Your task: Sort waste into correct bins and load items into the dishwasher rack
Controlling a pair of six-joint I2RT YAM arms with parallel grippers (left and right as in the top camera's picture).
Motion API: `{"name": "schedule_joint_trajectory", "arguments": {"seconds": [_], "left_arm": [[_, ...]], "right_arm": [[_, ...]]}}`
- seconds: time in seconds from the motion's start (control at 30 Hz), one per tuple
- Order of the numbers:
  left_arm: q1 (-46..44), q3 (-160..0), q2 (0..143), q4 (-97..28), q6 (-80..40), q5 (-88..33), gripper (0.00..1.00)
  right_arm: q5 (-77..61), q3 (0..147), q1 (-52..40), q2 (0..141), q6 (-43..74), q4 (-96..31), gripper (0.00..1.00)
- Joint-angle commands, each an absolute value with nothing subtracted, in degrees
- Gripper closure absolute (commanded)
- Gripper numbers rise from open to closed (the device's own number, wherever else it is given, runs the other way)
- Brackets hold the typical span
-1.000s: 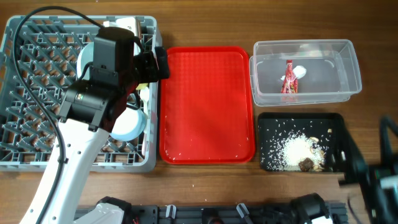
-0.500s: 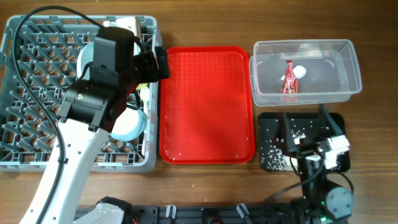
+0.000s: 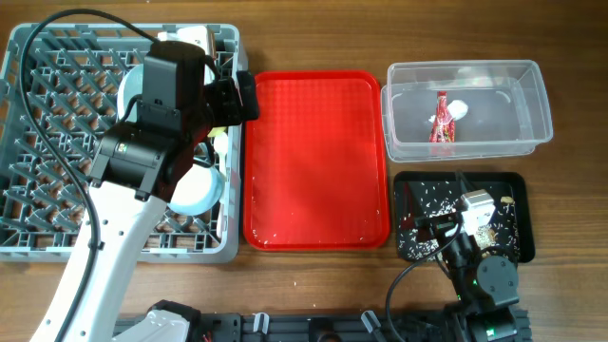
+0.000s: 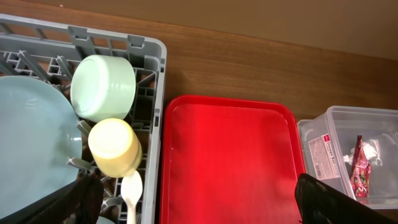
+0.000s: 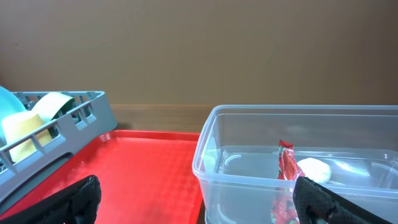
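Red tray (image 3: 316,157) is seen almost bare; wrapper (image 3: 440,119) is kept in tub (image 3: 461,66), cup (image 4: 115,146) in rack (image 3: 57,190). Left hand (image 4: 205,199) and right hand (image 5: 199,199) are spread wide, empty. Only retreat is judged due.

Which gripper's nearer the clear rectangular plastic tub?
Right. The right gripper hovers over the black rectangular tray beside the clear plastic tub; the left gripper is over the grey plastic rack.

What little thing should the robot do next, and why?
Probably lift the left arm up and away from the large grey plastic rack. Its fingers are open and empty, the round light-blue plate, pale green bowl and small yellow cup already sit in the rack, and the flat red tray holds only a few white specks.
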State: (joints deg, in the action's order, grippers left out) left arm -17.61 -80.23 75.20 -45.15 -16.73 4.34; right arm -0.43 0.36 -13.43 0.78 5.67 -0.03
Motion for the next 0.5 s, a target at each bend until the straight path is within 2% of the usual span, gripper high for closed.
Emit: {"name": "schedule_joint_trajectory", "arguments": {"seconds": [0.0, 0.37, 0.47], "left_arm": [[-17.3, -80.8, 75.1, -45.0, -17.4, 3.7, 0.0], [-17.3, -80.8, 75.1, -45.0, -17.4, 3.7, 0.0], [-17.6, -80.7, 71.1, -53.3, -17.3, 3.7, 0.0]], "right_arm": [[-1.4, 0.3, -13.1, 0.2, 4.6, 0.2, 0.0], [-1.4, 0.3, -13.1, 0.3, 4.6, 0.2, 0.0], [-1.4, 0.3, -13.1, 0.3, 4.6, 0.2, 0.0]]}}
